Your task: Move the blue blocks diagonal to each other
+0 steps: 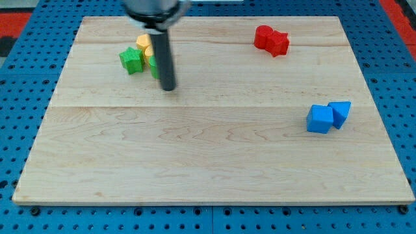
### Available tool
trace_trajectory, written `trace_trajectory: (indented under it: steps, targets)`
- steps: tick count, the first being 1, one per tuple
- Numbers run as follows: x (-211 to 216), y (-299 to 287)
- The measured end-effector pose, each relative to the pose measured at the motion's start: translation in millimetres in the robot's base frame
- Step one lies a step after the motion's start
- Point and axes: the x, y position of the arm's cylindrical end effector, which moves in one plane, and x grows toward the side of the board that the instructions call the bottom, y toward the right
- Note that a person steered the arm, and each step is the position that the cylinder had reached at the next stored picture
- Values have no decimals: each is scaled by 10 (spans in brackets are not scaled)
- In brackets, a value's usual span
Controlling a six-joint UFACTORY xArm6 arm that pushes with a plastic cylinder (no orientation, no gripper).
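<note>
Two blue blocks sit touching at the view's right: a blue cube (pixel 318 119) and a blue triangular block (pixel 340 112) just to its upper right. My tip (pixel 168 88) rests on the board at the upper left, far from the blue blocks. It stands just right of a cluster made of a green star-shaped block (pixel 131 60), two yellow blocks (pixel 143 43) and a green block (pixel 153 67) partly hidden behind the rod.
Two red blocks (pixel 271 39) lie touching near the view's top right. The wooden board (pixel 208 156) sits on a blue pegboard surface, with a red area at the top corners.
</note>
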Motion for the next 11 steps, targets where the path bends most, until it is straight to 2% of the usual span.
trace_trajectory:
  steps: [1,2,3,4,5,6,8,9,11]
  targets:
    - [-375,503]
    - [-131,1292]
    - [-142,2551]
    - [59,3465]
    - [921,3539]
    - [1291,3093]
    - [997,2519]
    - [699,2460]
    - [699,2313]
